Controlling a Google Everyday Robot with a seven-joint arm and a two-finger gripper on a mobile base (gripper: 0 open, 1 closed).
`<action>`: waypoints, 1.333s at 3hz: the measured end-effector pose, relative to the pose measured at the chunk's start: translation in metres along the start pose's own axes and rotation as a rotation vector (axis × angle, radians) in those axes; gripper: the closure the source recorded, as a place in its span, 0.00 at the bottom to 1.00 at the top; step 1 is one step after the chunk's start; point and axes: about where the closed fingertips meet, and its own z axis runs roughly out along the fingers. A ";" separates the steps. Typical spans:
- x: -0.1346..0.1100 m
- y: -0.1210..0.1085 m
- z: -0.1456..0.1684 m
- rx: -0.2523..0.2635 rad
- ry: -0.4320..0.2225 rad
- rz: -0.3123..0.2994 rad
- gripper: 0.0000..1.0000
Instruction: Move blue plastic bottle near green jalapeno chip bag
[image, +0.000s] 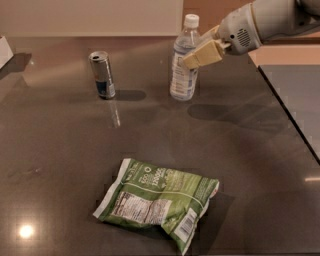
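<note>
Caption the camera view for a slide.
Gripper at the upright blue plastic bottle, silver can standing apart, green jalapeno chip bag lying nearer the camera on dark table.
</note>
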 end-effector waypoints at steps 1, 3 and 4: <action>0.005 0.028 -0.022 -0.027 -0.017 0.009 1.00; 0.022 0.068 -0.040 -0.041 -0.008 0.020 1.00; 0.045 0.098 -0.027 -0.056 0.030 0.013 1.00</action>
